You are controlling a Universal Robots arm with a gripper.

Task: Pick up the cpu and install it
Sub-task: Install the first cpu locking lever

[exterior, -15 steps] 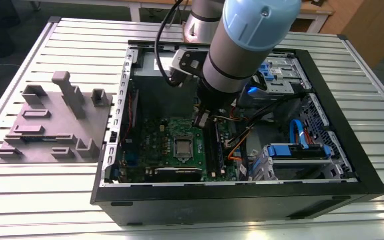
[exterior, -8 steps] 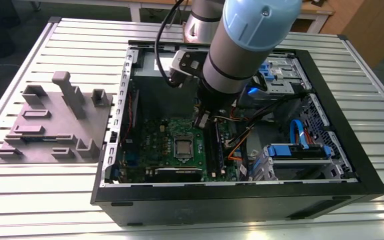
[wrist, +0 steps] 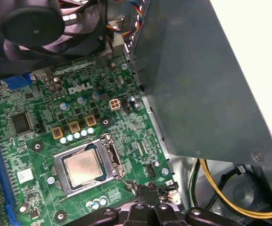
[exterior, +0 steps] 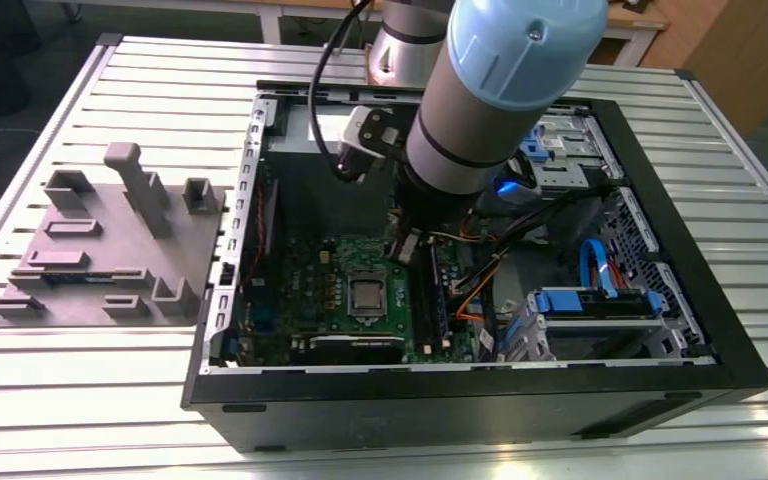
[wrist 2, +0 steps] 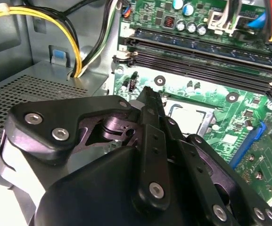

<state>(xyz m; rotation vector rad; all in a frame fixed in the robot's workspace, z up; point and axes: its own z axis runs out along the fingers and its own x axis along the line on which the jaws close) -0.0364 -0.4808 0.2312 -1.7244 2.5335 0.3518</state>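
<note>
The cpu [wrist: 83, 168] lies in its socket [wrist: 60, 182], gripper [wrist 2: 147, 94] near it
Our jaws look pressed together and empty; we judge it best to keep level and clear of the socket frame.

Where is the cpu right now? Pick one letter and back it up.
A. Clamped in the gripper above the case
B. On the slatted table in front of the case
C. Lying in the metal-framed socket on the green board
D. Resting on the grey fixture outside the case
C: in the first wrist view the cpu lies flat inside the socket of the green board, while the gripper is off to one side of it.
</note>
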